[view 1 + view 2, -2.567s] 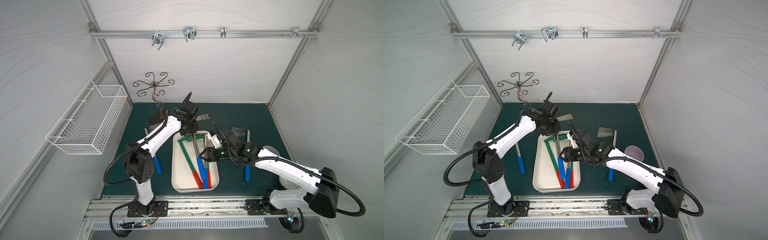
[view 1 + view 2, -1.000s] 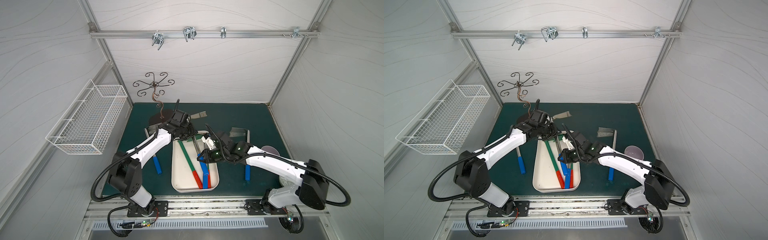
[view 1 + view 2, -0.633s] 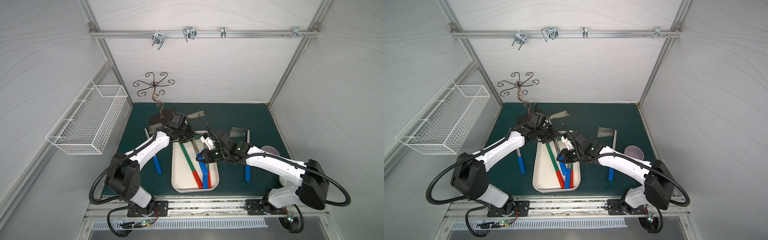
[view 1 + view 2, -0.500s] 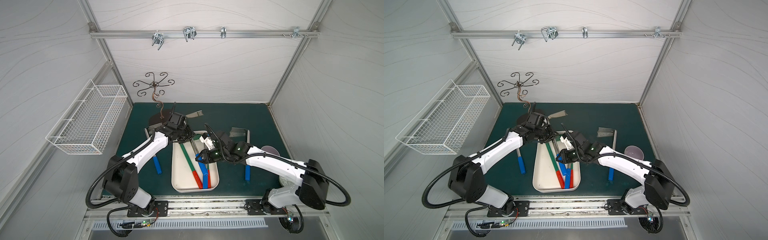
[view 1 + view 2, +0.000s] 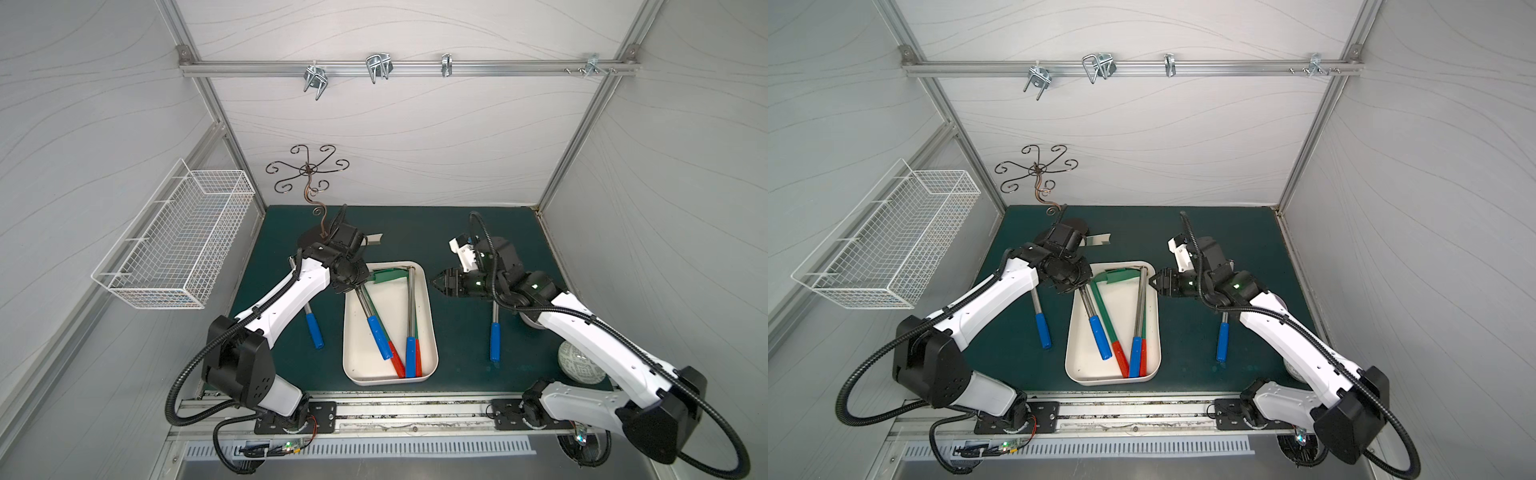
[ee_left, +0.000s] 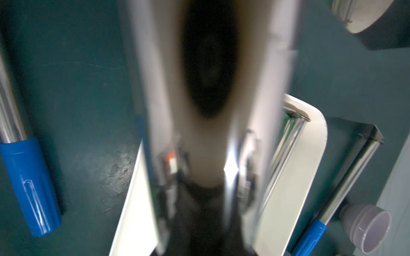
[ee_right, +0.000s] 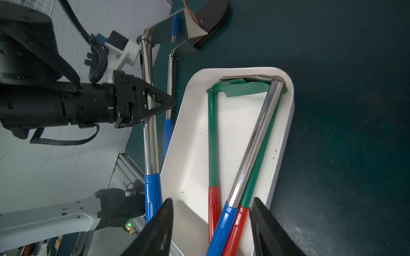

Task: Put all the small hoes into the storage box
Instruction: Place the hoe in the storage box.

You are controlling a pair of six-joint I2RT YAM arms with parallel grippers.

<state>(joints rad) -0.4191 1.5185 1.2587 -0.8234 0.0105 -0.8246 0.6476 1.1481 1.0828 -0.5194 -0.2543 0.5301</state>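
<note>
While my left gripper (image 7: 155, 103) clamps the hoe (image 7: 152, 153) by its shaft, I should slide it toward five o'clock until its blade (image 7: 165, 31) clears the box (image 7: 290, 106) rim, right gripper (image 7: 211, 200) parted, empty.

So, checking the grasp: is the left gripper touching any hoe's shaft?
Touching. The right wrist view shows the left gripper shut around a blue-handled hoe's chrome shaft.
</note>
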